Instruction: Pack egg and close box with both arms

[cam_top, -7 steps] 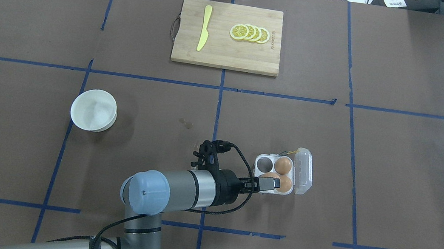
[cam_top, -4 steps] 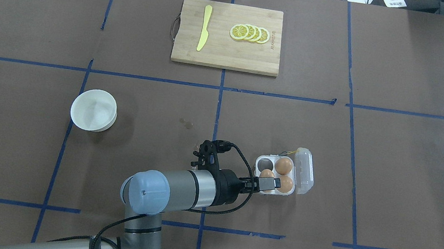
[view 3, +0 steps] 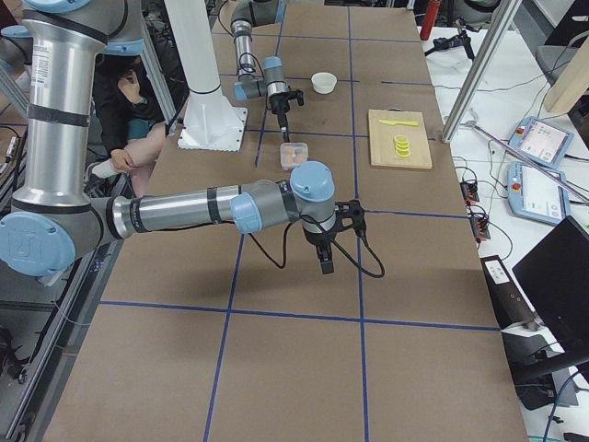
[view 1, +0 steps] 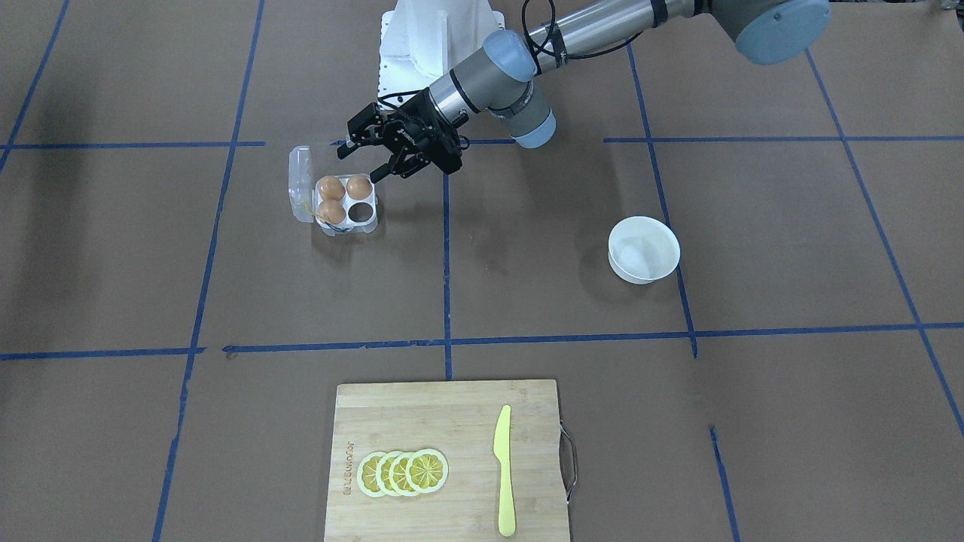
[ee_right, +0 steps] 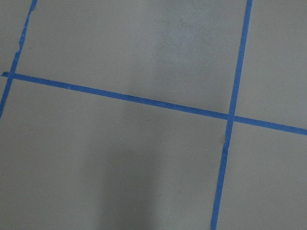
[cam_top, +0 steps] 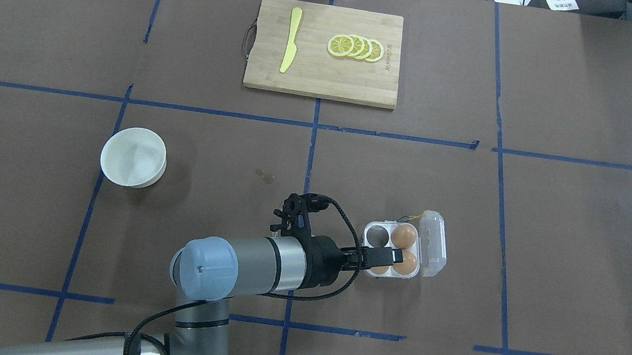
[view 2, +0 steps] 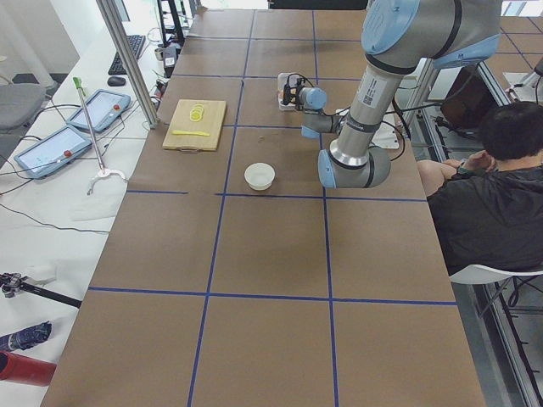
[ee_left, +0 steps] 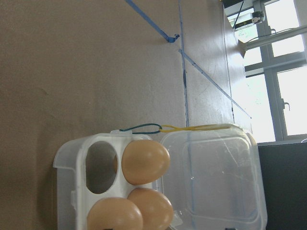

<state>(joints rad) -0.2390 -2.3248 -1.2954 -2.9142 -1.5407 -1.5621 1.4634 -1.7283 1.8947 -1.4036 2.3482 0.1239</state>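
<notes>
Three light-brown eggs (cam_top: 404,236) seated in clear plastic four-cell carton (cam_top: 369,227), left gripper (cam_top: 385,255) spread open, empty, above it; hinged clear lid (cam_top: 435,245) not yet closed.

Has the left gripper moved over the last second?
Yes, slightly. In the overhead view the left gripper has shifted a little away from the robot, toward the cutting board, judged against the blue tape line nearer the base.
</notes>
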